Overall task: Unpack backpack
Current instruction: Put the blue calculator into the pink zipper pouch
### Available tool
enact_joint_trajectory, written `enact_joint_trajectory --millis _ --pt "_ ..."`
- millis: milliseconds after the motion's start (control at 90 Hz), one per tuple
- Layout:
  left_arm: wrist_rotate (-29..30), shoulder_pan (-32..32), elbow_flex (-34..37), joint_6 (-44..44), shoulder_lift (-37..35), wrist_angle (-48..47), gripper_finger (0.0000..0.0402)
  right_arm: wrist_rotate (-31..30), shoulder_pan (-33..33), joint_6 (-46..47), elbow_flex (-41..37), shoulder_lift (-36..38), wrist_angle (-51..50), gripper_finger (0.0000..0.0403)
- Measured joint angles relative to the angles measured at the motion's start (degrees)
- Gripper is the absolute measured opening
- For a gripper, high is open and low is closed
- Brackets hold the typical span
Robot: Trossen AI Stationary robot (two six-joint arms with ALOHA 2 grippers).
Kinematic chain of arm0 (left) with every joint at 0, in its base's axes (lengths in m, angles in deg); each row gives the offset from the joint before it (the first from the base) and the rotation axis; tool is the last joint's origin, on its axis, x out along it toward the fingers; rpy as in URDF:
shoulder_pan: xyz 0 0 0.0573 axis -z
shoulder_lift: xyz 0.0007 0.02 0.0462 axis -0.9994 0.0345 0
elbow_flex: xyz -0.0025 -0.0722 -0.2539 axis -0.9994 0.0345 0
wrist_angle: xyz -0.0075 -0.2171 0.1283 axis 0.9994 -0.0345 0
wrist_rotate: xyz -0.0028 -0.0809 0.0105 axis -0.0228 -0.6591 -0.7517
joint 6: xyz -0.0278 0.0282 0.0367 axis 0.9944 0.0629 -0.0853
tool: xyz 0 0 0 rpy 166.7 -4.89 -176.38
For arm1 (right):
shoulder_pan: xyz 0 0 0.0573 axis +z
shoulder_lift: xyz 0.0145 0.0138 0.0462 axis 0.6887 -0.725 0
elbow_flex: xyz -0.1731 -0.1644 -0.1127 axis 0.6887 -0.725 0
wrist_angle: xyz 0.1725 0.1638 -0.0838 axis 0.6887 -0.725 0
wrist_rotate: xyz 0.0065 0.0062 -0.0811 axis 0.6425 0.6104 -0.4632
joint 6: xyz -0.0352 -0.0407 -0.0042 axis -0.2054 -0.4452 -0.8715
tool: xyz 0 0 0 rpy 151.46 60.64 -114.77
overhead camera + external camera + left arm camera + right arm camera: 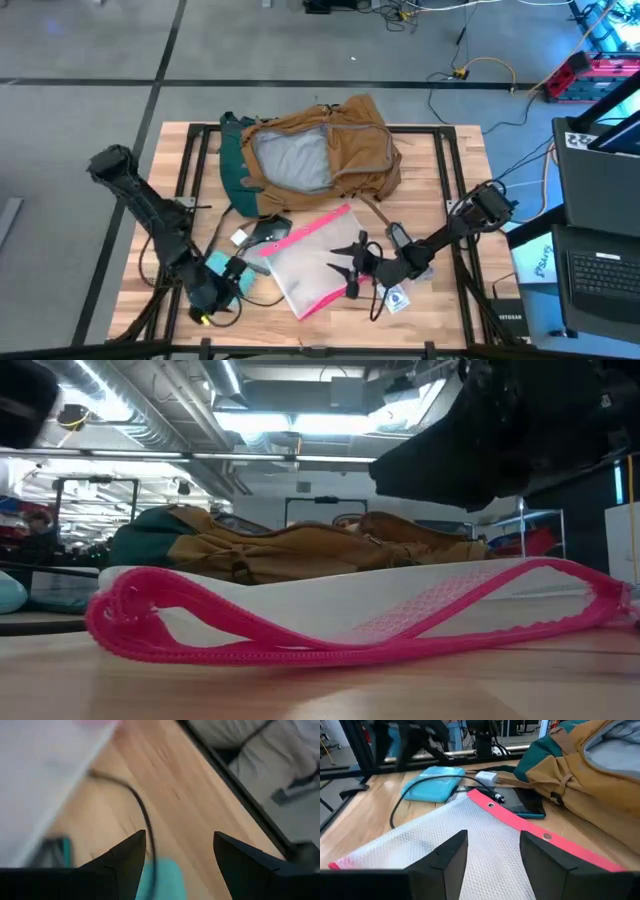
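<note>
The backpack (315,155) lies open at the table's far edge. Right gripper (352,265), fingers apart (holding nothing), hovers over the mesh pouch (310,265). Risk: closing could snag the mesh and drag the pouch.

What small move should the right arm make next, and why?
Probably lift the right gripper away from the mesh pouch and swing toward the backpack. Its fingers are open over the pouch, which already lies flat on the table, and the backpack's opening gapes, showing grey lining.
</note>
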State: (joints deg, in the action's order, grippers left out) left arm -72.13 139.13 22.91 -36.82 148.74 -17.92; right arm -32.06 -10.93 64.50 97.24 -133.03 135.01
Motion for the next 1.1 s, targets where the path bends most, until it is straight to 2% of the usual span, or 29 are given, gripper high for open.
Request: enact_joint_trajectory --millis 278,456,767,944,1100 --pt "5.2 7.4 -2.9 19.1 1.1 -17.3 0.0217 0.0 0.0 1.4 0.0 0.0 -1.6 0.0166" --pt "5.9 9.0 -2.8 25.4 4.7 -18.7 0.0217 0.0 0.0 2.3 0.0 0.0 -1.6 0.0166" --pt "10.7 9.6 -3.2 26.0 12.6 -16.0 0.0217 0.0 0.0 2.4 0.0 0.0 -1.8 0.0166" --pt "13.3 9.6 -3.2 24.0 15.3 -10.4 0.0217 0.0 0.0 2.4 0.0 0.0 -1.9 0.0166" --pt "14.1 10.7 -4.6 21.0 15.3 -11.4 0.0217 0.0 0.0 2.9 0.0 0.0 -1.9 0.0166"
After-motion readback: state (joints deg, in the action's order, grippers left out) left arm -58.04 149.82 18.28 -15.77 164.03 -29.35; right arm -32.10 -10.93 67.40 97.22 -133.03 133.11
